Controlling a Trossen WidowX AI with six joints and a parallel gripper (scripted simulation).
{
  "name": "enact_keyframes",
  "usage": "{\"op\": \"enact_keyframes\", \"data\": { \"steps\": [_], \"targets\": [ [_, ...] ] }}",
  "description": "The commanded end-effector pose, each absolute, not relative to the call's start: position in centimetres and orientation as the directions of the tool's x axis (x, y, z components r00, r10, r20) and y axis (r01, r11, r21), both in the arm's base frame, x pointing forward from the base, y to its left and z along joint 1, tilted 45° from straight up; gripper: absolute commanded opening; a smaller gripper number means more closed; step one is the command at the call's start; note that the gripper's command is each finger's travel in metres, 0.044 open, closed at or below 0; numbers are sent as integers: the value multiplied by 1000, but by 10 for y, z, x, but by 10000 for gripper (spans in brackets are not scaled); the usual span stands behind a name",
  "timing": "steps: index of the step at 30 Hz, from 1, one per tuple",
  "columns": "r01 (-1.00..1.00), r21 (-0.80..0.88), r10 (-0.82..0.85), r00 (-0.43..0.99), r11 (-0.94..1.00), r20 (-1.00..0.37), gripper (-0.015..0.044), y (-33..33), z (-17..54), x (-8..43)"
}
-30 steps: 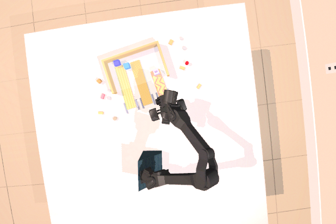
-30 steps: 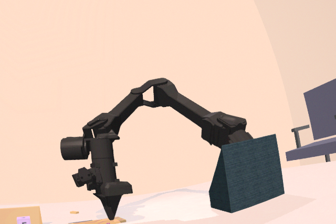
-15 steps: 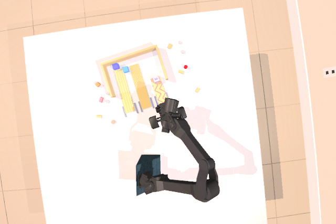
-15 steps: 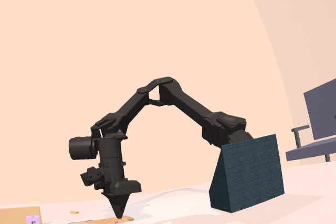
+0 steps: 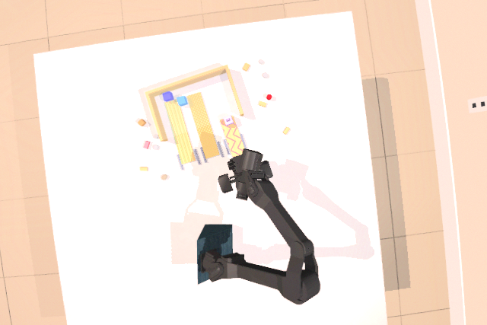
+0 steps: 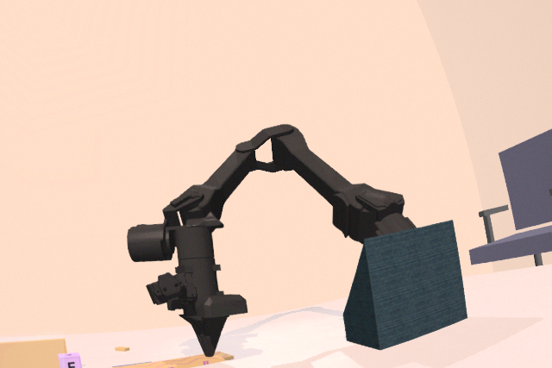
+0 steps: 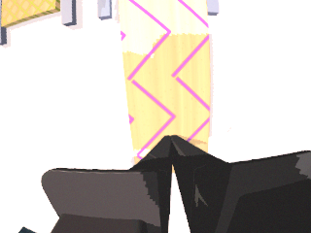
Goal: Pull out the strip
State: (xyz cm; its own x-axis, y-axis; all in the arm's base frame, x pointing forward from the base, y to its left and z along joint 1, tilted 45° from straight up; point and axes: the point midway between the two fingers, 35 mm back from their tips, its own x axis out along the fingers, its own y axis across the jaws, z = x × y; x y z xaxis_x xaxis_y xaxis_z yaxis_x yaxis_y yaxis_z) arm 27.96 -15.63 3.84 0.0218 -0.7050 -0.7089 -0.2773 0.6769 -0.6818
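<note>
The labelled lilac cube (image 5: 228, 119) (image 6: 66, 358) sits on the far end of the zigzag strip (image 5: 234, 139) (image 7: 170, 92). Its letter is partly cut off in the exterior view. The strip lies flat between low grey guides, its near end reaching out under the arm. My gripper (image 6: 210, 353) (image 7: 170, 142) is shut, pointing down, with its tips together at the top face of the strip near its near end; whether they press on it I cannot tell. The arm hides the tips in the top view.
A striped strip (image 5: 180, 132) and a crosshatched strip (image 5: 203, 122) (image 7: 29, 11) lie to the left. A dark blue cube (image 5: 167, 96) and a light blue cube (image 5: 181, 100) stand near their far ends. A low yellow wall (image 5: 189, 79) surrounds three sides. Small blocks lie scattered outside it.
</note>
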Motion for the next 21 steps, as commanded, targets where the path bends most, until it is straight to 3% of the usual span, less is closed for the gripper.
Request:
{"op": "enact_keyframes", "data": {
  "steps": [1, 21],
  "targets": [
    [-285, -672, -703, -12, 684, -711, 0, -162, 34, 265],
    [-287, -672, -704, -13, 683, -710, 0, -167, 39, 237]
  ]
}}
